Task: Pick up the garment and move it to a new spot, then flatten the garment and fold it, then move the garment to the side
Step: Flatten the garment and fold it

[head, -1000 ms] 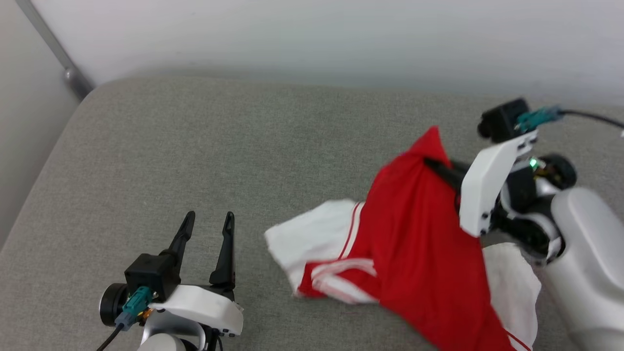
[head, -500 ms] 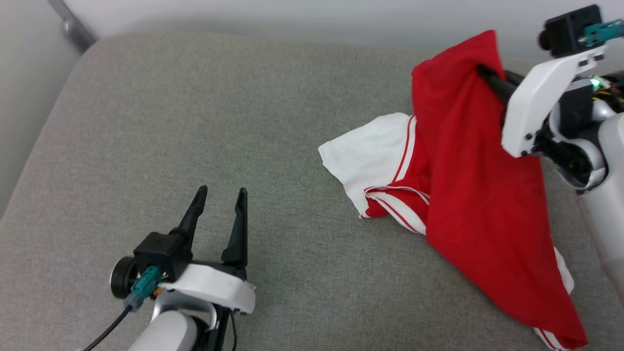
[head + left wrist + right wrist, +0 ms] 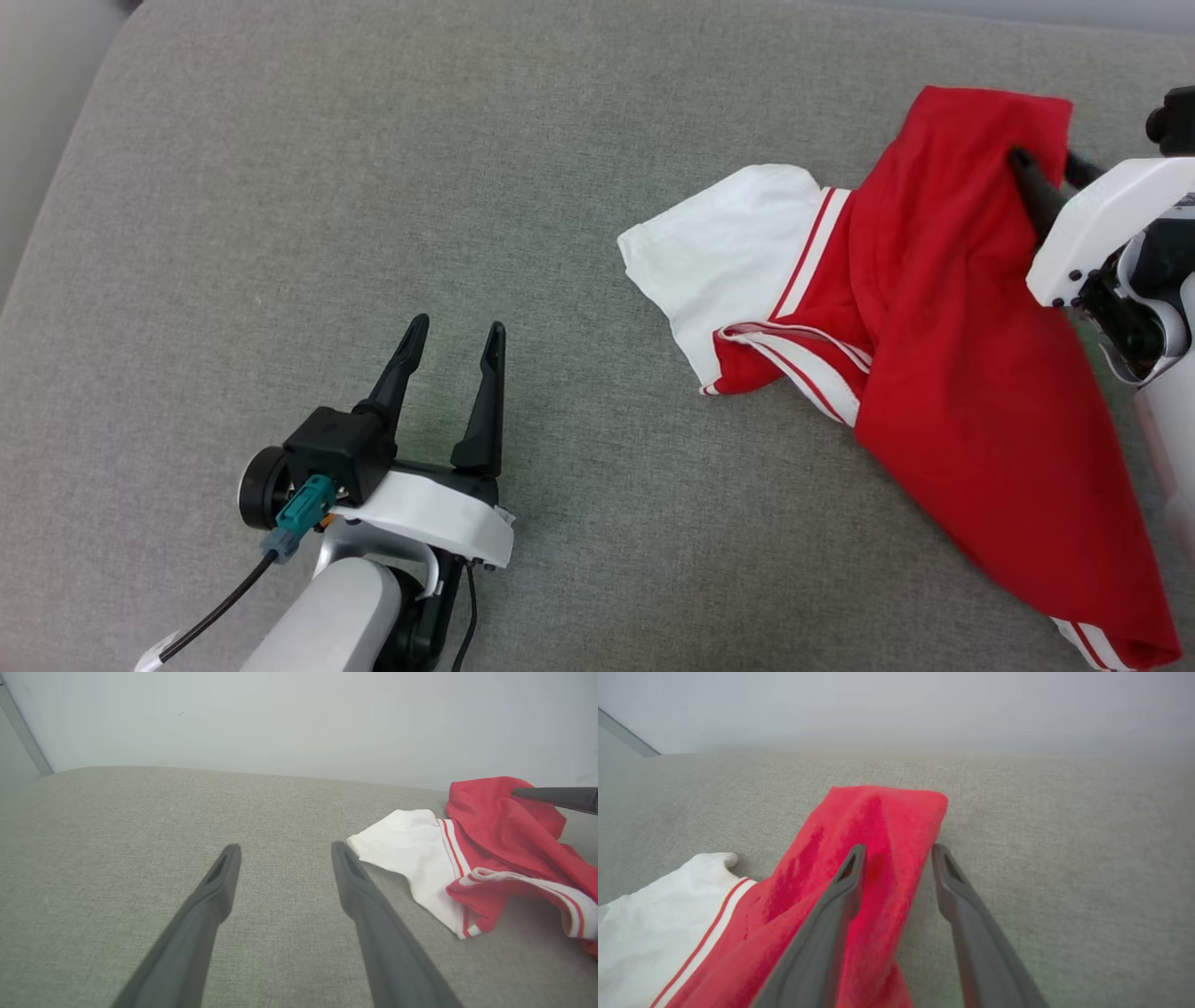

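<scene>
Hovering at left over the grey cushion (image 3: 373, 140), the L gripper (image 3: 458, 324) had its fingers spread wide w/ nothing btwn them. The garment (image 3: 943, 308) lay crumpled on the cushion's right part, white sleeve toward centre. At right, the R gripper (image 3: 899, 848) had its fingers parted, red cloth seemingly draped loose btwn them.
</scene>
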### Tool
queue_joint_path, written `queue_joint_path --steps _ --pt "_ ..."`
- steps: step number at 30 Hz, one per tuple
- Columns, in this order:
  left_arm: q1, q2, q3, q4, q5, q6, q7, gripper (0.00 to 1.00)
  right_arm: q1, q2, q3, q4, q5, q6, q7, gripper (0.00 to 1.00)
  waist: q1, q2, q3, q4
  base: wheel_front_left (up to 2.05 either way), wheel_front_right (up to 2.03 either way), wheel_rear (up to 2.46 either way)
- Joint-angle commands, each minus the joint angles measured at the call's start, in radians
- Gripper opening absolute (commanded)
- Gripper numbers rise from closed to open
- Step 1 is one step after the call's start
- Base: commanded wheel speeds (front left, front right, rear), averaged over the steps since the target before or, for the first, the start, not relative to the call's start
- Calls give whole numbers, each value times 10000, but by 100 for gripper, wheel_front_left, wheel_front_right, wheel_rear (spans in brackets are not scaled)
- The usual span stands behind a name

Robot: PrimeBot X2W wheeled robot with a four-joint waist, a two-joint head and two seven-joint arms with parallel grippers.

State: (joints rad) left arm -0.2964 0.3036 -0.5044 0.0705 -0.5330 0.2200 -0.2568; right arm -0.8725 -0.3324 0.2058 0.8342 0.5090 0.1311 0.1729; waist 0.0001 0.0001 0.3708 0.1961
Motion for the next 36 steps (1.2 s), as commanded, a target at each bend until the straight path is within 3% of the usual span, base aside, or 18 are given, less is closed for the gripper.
queue_joint_path --steps 1,9,15,23,30,31,36 --pt "-144 -3 80 81 43 -26 -44 100 -2 -55 33 -33 -45 -7 -513 100 -1 -1 -133 -101 0 0 0" --pt "484 290 408 215 31 111 -77 100 921 -505 481 -934 -311 -7 -3040 100 -1 -1 -1349 -796 0 0 0" --pt "1134 601 576 36 -63 348 -20 100 2551 -814 337 -2172 -426 -7 -3211 100 -1 -1 -2336 -1363 0 0 0" --pt "1965 1019 755 -507 -139 711 222 100 5948 -785 -646 -4846 -645 -7 -984 100 -1 -1 -3198 -1922 0 0 0" --pt "2336 1198 764 -1049 -78 1026 459 100 8678 -611 -1119 -7966 -876 -7 2375 100 -1 -1 -3434 -2082 0 0 0" --pt "2345 1231 739 -1217 -69 1075 515 100 9362 -720 -949 -9103 -885 -7 3769 100 -1 -1 -3434 -2073 0 0 0" --pt "2272 1202 657 -1355 -34 1094 550 100 9724 -879 -648 -10104 -868 -7 5327 100 -1 -1 -3283 -1929 0 0 0"
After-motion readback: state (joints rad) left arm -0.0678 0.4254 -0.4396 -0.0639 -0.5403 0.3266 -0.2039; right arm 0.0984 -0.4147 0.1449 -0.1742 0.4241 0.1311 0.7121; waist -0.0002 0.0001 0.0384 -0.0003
